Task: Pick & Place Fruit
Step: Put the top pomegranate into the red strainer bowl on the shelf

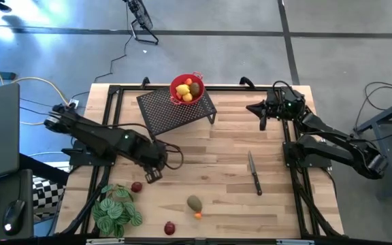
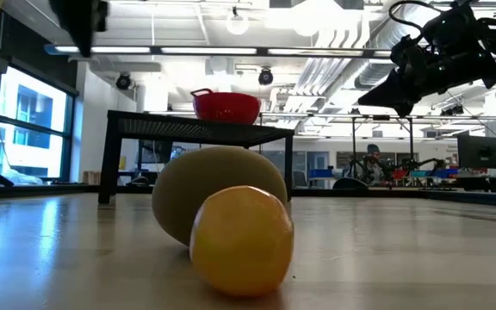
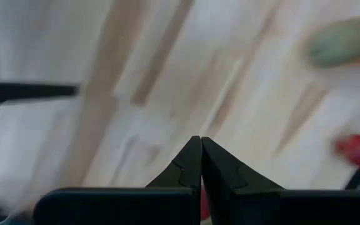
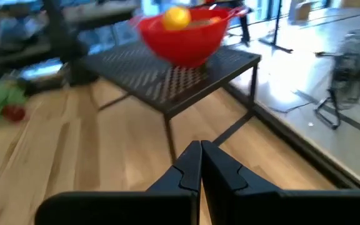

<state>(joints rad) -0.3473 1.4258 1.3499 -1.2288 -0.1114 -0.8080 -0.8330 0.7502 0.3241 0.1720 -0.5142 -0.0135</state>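
Note:
An olive-green oval lies on the table near its near edge, with a tiny orange fruit touching it; both fill the low view, the oval behind the orange one. One dark red ball sits beside the plant, another at the near edge. Yellow and green fruit rest in the red bowl on the black mesh stand. My left gripper is shut, hovering just right of the first red ball. My right gripper, also shut, waits at the far right.
A knife lies on the table right of centre. A green leafy plant sits at the near left corner. The black frame rails run along both sides. Bare wood lies between the stand and the fruit.

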